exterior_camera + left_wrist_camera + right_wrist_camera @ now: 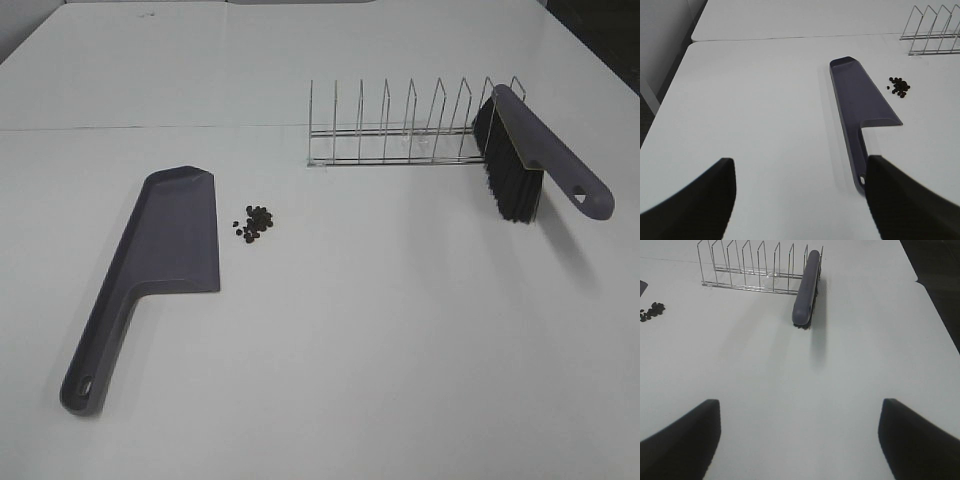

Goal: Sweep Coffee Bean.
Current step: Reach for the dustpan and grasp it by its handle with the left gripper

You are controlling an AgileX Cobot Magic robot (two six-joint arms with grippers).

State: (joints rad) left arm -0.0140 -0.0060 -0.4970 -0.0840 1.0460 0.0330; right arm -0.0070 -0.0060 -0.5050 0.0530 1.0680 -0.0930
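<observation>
A loose cluster of coffee beans (256, 223) lies on the white table, just right of a grey-purple dustpan (170, 250) that lies flat with its handle toward the front left. The beans (899, 86) and dustpan (857, 102) also show in the left wrist view. A grey-purple brush (535, 155) with black bristles leans in the right end of a wire rack (400, 130). The right wrist view shows the brush (807, 290), the rack (755, 267) and the beans (652, 311). My left gripper (800, 200) is open, high above the table, well short of the dustpan. My right gripper (800, 440) is open, well short of the brush.
The table's right edge (935, 315) drops off into dark floor beside the brush. A seam (150, 127) crosses the table behind the dustpan. The table's left edge (670, 85) shows in the left wrist view.
</observation>
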